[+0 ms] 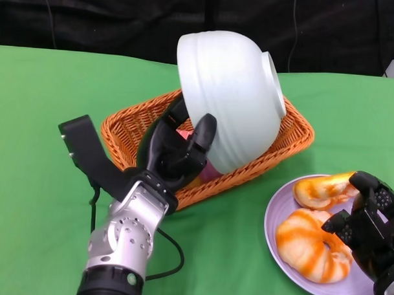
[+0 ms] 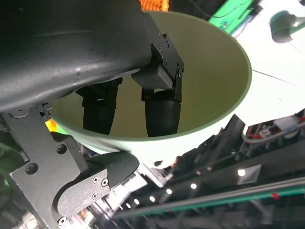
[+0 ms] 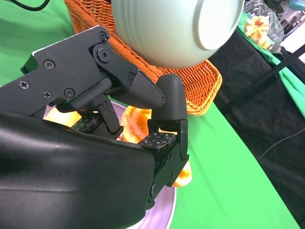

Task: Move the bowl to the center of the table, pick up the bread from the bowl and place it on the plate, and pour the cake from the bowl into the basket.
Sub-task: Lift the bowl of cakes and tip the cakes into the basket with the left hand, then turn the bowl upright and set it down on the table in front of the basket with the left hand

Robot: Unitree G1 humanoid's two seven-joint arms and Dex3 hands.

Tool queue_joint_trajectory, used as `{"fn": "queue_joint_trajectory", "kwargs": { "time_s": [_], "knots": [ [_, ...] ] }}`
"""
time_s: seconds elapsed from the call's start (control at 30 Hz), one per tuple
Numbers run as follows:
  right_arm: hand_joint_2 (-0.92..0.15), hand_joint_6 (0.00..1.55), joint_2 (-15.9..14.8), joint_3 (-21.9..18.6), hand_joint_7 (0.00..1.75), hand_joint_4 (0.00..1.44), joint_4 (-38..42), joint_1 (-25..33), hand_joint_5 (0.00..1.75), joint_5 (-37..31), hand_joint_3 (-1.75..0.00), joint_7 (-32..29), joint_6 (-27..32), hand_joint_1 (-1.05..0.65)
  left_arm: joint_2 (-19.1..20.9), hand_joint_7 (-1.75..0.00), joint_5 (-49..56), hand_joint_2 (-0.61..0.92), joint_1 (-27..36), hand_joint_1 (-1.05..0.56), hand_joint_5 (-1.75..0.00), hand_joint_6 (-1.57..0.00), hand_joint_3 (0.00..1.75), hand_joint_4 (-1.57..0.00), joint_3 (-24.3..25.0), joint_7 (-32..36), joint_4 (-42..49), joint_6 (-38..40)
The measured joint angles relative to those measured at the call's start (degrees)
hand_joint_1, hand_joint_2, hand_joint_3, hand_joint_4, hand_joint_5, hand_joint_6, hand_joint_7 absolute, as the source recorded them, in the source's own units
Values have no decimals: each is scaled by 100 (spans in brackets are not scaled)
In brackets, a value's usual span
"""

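Green cloth covers the worktop [image 1: 43, 116], with black drapery behind it. We are in the last step: the bread is already on the plate, and the bowl is being tipped to pour the cake out.

Our wicker basket [image 1: 294, 135] sits mid-worktop, its long rim angled toward the plate. Above it we hold the white bowl [image 1: 228, 100], turned well past level with its mouth facing left toward our left hand. Our left hand [image 1: 177, 150] grips it at the rim, fingers [image 2: 162, 112] inside the wall and the thumb outside. From the left wrist view the bowl's inside looks empty, and something pink shows in the basket just under our hand, probably the cake, though it is mostly hidden.

The purple plate [image 1: 278, 244] lies near the basket's near corner, carrying two orange-striped bread pieces [image 1: 310, 245]. Our right hand [image 1: 369, 221] rests over them with fingers curled; we cannot tell whether it grips anything.

Next we judge the bowl should be righted and set down on the bare green to the left, clear of the basket rim.
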Motion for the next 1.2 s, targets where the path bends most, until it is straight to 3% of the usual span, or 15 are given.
{"fn": "queue_joint_trajectory", "kwargs": {
  "time_s": [0.47, 0.5, 0.63, 0.67, 0.7, 0.77, 0.87, 0.97, 1.07, 1.17, 1.2],
  "knots": [
    [-83, 66, -4, -9, 166, 82, 2, -2, 175, 2, -88, 3, 10, -9, -47, -125, 1074, -3, 364, -15, -174, -100, 175, -80, -493, 0, -314, -1132],
    [-82, 66, -4, -9, 166, 83, 2, -2, 175, 2, -87, 3, 10, -9, -41, -125, 1182, 7, 389, -15, -172, -99, 170, -80, -536, 4, -323, -1263],
    [-83, 66, -5, -12, 165, 83, 5, -6, 175, 2, -87, 2, 10, -9, 14, -128, 1732, 21, 587, -14, -165, -98, 154, -82, -838, 39, -546, -1961],
    [-83, 67, -5, -12, 165, 84, 6, -8, 175, 2, -87, 2, 10, -9, 35, -125, 1825, 37, 599, -22, -159, -98, 124, -85, -890, 70, -598, -2073],
    [-83, 67, -5, -12, 166, 84, 10, -11, 175, 2, -87, 2, 10, -10, 62, -124, 1981, 45, 617, -25, -157, -99, 111, -87, -952, 116, -647, -2231],
    [-83, 67, -11, -16, 166, 84, 16, -13, 175, 2, -86, 2, 10, -10, 111, -123, 2240, 51, 659, -26, -155, -100, 100, -89, -1086, 211, -669, -2574],
    [-84, 67, -14, -19, 165, 84, 17, -14, 175, 3, -86, 0, 19, -10, 190, -127, 2615, 47, 742, -29, -147, -100, 122, -97, -1225, 419, -667, -2996],
    [-84, 67, -16, -20, 165, 84, 17, -19, 175, 3, -85, -1, 38, -10, 206, -128, 2693, 46, 750, -28, -147, -100, 126, -98, -1302, 509, -664, -3345],
    [-84, 67, -16, -19, 166, 84, 17, -20, 175, 1, -85, -1, 50, -9, 236, -117, 2726, 32, 758, -18, -140, -105, 146, -106, -1381, 511, -664, -3601],
    [-84, 67, -16, -19, 166, 84, 17, -21, 175, 1, -84, -1, 52, -9, 295, -110, 2806, 45, 780, -20, -137, -106, 121, -108, -1493, 481, -662, -3921],
    [-84, 67, -16, -19, 165, 85, 17, -21, 175, 1, -84, -2, 53, -9, 327, -110, 2815, 47, 781, -19, -137, -105, 121, -105, -1531, 460, -646, -4042]
  ]
}}
